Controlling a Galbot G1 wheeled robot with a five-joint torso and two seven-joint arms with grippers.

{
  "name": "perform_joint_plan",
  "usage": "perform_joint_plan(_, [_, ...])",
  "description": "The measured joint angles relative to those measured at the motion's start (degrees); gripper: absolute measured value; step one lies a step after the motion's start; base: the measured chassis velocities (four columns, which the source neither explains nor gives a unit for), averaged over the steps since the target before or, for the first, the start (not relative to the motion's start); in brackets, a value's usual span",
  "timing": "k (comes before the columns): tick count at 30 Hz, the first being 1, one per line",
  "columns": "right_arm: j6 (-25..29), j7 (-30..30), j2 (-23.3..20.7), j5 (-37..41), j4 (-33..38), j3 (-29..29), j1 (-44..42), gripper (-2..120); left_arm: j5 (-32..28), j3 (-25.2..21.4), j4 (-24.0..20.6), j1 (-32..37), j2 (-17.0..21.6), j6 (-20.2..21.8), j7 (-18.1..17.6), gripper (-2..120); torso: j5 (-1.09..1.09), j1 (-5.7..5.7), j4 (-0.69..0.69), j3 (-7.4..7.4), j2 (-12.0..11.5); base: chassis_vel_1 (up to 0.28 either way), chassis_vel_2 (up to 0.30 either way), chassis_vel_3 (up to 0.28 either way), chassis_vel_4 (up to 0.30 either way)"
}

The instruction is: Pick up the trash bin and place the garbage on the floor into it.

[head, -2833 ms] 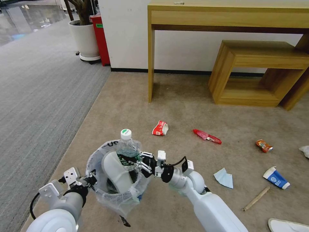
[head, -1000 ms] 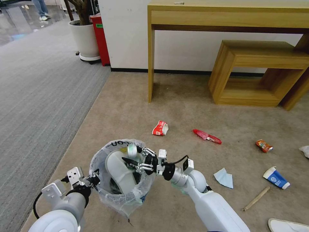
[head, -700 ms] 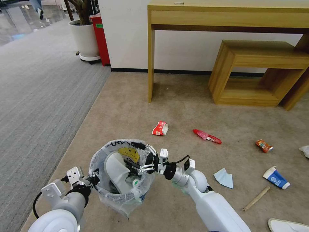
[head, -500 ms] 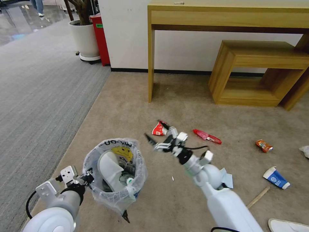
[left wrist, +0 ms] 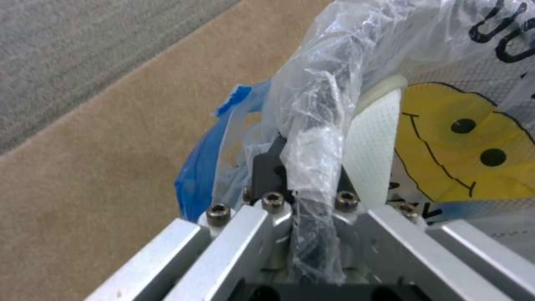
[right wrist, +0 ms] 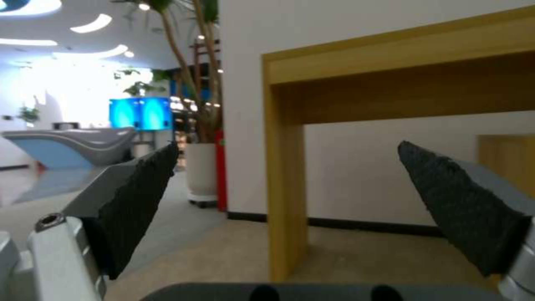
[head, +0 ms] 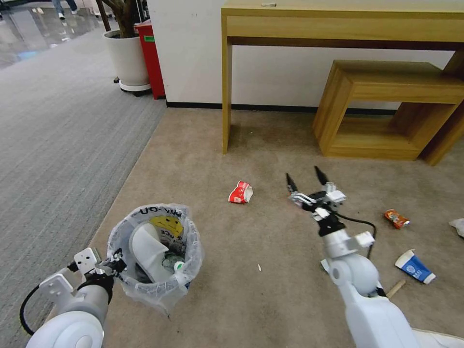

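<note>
A beige carpeted floor (head: 203, 159) fills most of the head view, with a grey striped carpet (head: 58, 135) at 9 o'clock. A wooden desk (head: 338, 24) stands at 12 o'clock against the white wall, with a low wooden shelf unit (head: 391, 106) at 1 o'clock beneath it.

At 7 o'clock, the trash bin (head: 153, 251) hangs from the left gripper (head: 116, 265), lined with a clear bag showing a yellow smiley. The wrist view shows the left gripper (left wrist: 304, 196) clamped tight on the bag-wrapped rim of the trash bin (left wrist: 334, 104). A white slipper (head: 145, 249) and a plastic bottle sit inside.

The right gripper (head: 305, 180) is held up just right of centre, its dark fingers spread wide and empty; the wrist view shows the right gripper (right wrist: 290, 209) facing the desk leg.

Garbage lies scattered: a blue-white cup (head: 414, 267) at 4 o'clock, a crushed red-white cup (head: 240, 192) at centre, an orange snack wrapper at 3 o'clock, and a wooden stick (head: 395, 288) at 4 o'clock.
</note>
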Motion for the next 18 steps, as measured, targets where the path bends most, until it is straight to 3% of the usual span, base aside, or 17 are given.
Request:
perform_joint_plan(5, [2.74, -0.59, -0.38, 0.44, 0.80, 4.30, -3.71, 100, 0.25, -0.09, -0.26, -0.03, 0.37, 0.97, -0.41, 1, 0.00, 0.00, 0.01, 0.00, 0.00, 0.000, 0.000, 0.000, 0.000])
perform_joint_plan(18, [2.89, -2.78, 0.12, 4.07, 1.95, 3.78, -4.57, 100, 0.08, -0.34, -1.95, 1.44, 0.48, 1.83, -0.27, 1, 0.00, 0.00, 0.02, -0.01, 0.01, 0.000, 0.000, 0.000, 0.000])
